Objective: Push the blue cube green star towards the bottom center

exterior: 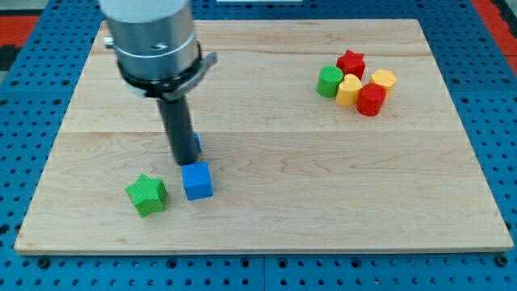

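No writing or labels show anywhere. My arm has no jaws, only a rod; my tip point(182, 164) sits just above the blue cube point(197, 180) at lower left of the frame, seemingly touching it. The green star point(146, 195) lies just left of the cube. A second blue block point(196, 143) peeks from behind the rod.

The tabletop point(323, 186) is pale, matt, grained wood; the blue cube point(197, 181) and ridged green star point(146, 195) look like matt plastic; the rod's housing point(153, 40) is brushed metal.
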You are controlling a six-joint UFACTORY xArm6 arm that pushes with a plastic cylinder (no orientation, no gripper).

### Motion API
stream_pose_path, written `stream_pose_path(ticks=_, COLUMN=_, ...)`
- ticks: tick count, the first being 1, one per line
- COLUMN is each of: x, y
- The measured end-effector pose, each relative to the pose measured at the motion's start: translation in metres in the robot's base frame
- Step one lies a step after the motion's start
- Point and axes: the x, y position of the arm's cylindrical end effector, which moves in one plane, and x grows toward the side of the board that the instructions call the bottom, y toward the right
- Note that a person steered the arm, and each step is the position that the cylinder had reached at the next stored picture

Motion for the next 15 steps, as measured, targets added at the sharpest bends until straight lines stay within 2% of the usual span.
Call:
stream_pose_path(ticks=2, x=-0.018, y=-0.093)
stream_pose_path(ticks=4, x=0.070, y=-0.091)
stream_pose_path(ticks=5, x=0.085, y=-0.078)
stream_pose_path(ticks=6, x=0.074, y=-0.020)
stream_pose_path(ticks=7, x=0.065, y=-0.007)
stream_pose_path(ticks=9, x=0.075, y=-0.080)
stream_pose_path(ticks=11, x=0.021, y=-0.062)
stream_pose_path(ticks=12, x=0.013, y=-0.044)
stream_pose_path(ticks=13, x=0.013, y=0.000)
stream_pose_path(ticks=15, x=0.013, y=0.020)
